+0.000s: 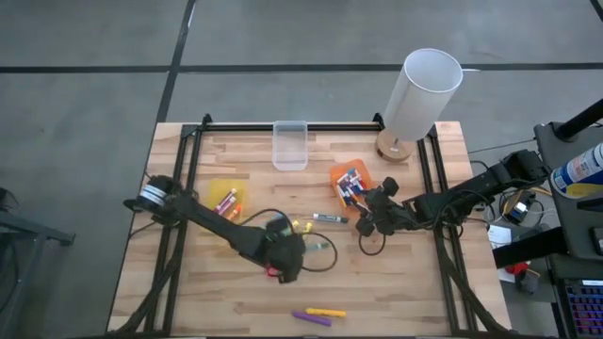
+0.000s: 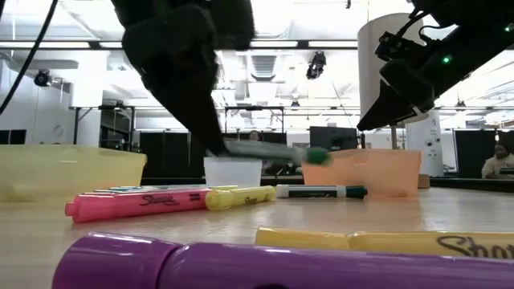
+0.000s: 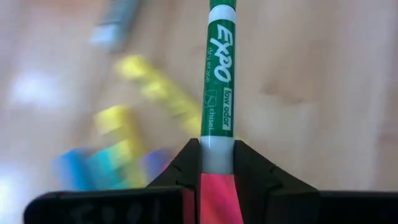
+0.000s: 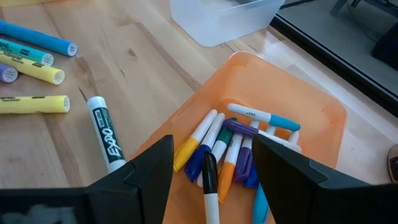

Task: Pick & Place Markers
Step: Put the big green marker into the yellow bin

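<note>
- The pale wooden plank table fills the middle of the high view; its surface is smooth with visible grain, and black metal rails run along its left, upper and right edges.
- A tall white cylinder lamp shade on a round wooden foot stands at the upper right corner of the table.
- Three small plastic bins are there: a clear rectangular bin at the upper centre edge, a yellow bin at the left, and an orange bin right of centre, which holds a heap of slim white-barrelled markers with coloured caps.
- The left gripper is low in the centre of the high view, above the table. Its fingers are clamped on the slim green-labelled Expo marker, which in the low view hangs level above the wood.
- The right gripper hangs over the near rim of the orange bin, fingers half open and holding nothing.
- One green-capped white marker lies alone between the two grippers.
- One purple highlighter and one yellow highlighter lie side by side near the lower edge.
- The wood at the lower left and lower right of the high view is bare.
</note>
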### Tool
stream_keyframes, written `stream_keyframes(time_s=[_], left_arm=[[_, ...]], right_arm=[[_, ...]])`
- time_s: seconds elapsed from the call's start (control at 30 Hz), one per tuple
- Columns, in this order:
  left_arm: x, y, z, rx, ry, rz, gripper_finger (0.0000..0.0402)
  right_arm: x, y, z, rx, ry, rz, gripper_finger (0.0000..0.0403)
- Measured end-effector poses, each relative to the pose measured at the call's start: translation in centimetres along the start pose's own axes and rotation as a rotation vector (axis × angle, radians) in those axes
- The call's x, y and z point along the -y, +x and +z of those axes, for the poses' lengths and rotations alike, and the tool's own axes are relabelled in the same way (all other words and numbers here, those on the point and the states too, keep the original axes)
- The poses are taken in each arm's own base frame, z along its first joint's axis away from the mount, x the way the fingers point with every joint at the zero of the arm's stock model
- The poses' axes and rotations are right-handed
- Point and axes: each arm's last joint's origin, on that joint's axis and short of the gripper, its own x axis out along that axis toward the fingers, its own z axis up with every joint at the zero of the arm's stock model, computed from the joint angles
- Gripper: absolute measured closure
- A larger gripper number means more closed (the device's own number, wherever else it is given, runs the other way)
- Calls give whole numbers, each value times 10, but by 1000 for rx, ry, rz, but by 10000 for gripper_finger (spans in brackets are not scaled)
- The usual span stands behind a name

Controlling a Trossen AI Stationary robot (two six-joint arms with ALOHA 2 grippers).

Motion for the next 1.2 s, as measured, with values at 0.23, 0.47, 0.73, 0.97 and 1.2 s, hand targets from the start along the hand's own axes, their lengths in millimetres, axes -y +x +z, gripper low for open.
stream_keyframes(time_s=[0.23, 0.47, 0.73, 0.97, 1.2], left_arm=[[-31, -54, -12, -36, -78, 203, 345], [-59, -99, -38, -145, -242, 379, 345], [-75, -119, -61, -241, -423, 522, 334], [-82, -100, -92, -404, -565, 602, 337], [-83, -74, -117, -478, -605, 583, 334]], right_arm=[[0, 0, -1, -1, -2, -1, 193], [0, 0, -1, -1, -4, -1, 193], [0, 0, -1, -1, -4, -1, 193], [0, 0, 0, 0, -4, 0, 193], [0, 0, -1, 0, -3, 0, 193]])
